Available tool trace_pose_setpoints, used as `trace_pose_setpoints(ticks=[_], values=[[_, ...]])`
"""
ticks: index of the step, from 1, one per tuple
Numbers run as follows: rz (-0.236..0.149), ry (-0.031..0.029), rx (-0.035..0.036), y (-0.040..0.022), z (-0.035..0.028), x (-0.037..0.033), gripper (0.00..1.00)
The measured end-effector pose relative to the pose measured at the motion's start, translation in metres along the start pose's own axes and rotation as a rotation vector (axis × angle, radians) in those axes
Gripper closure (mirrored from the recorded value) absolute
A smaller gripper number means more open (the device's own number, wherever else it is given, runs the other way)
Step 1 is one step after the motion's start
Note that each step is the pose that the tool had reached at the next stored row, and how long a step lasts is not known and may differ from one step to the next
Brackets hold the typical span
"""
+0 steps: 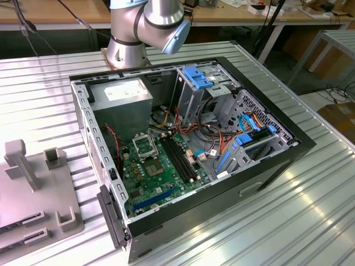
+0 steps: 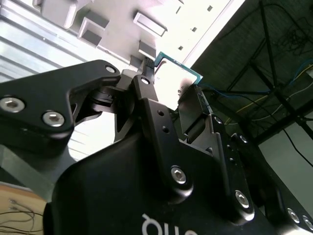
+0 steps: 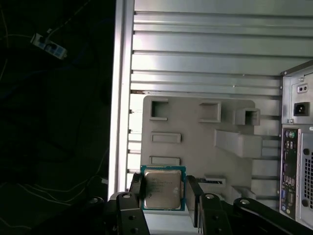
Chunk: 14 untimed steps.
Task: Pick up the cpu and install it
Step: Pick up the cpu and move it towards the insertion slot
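The gripper [image 3: 164, 185] is closed part way, just to the width of the cpu [image 3: 163, 188], and has hold of it. In the first wrist view its two black fingers [image 3: 194, 196] press on opposite side edges of the cpu, whose silver-grey face with a green border is turned to the camera. The cpu sits over the edge of the grey tray [image 3: 195, 122], on the side of the tray that runs along the rim of the ribbed metal table [image 3: 205, 49]. How high above the tray it is held I cannot tell. The tray's raised blocks and shallow pockets lie beyond the cpu. In the second wrist view the cpu [image 2: 170, 74] pokes out past the fingertips, with the tray [image 2: 161, 14] behind it.

The computer case [image 3: 298, 161] stands just beside the tray, on the side away from the table's rim, with its back panel and power inlet in sight. In the exterior view the case [image 1: 222, 205] lies open side up at the exterior view's right of the tray [image 1: 33, 199]. On the green board inside, the square metal-framed socket [image 1: 145, 147] shows its dark centre, well apart from the tray. The long black memory slots [image 1: 180, 158] lie just past it, farther from the tray. The arm [image 1: 161, 22] stands at the far side of the table, also well apart from the tray
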State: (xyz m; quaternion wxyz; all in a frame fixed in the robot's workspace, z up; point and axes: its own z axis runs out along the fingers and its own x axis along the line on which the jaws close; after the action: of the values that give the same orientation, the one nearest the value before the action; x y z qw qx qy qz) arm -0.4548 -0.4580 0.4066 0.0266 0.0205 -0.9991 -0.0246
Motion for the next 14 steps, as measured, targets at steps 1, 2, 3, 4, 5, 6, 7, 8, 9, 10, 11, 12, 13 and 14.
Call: trace_pose_setpoints(ticks=[1, 2, 3, 4, 5, 6, 7, 8, 9, 10, 11, 12, 13, 14], values=[[0.0, 0.0002, -0.0001, 0.0001, -0.0007, 0.0, 0.55], [0.0, 0.0006, -0.0001, 0.0001, -0.0015, 0.0001, 0.55], [0.0, 0.0008, -0.0001, 0.0001, -0.0017, 0.0001, 0.55], [0.0, 0.0007, -0.0002, 0.0001, -0.0017, 0.0001, 0.55], [0.0, 0.0007, -0.0001, 0.0001, -0.0018, 0.0001, 0.55], [0.0, 0.001, 0.0, 0.0001, -0.002, 0.0001, 0.55], [0.0, 0.0009, -0.0001, 0.0001, -0.0021, 0.0, 0.55], [0.0, 0.0011, 0.0001, 0.0001, -0.0023, -0.0003, 0.55], [0.0, 0.0012, 0.0001, 0.0, -0.0024, -0.0012, 0.55], [0.0, 0.001, -0.0001, -0.0001, -0.0023, -0.0027, 0.55], [0.0, 0.0011, -0.0001, -0.0001, -0.0024, -0.0043, 0.55], [0.0, 0.0011, -0.0001, -0.0002, -0.0025, -0.0068, 0.55], [0.0, 0.001, 0.0, -0.0002, -0.0026, -0.0089, 0.55], [0.0, 0.001, -0.0001, -0.0003, -0.0027, -0.0114, 0.55]])
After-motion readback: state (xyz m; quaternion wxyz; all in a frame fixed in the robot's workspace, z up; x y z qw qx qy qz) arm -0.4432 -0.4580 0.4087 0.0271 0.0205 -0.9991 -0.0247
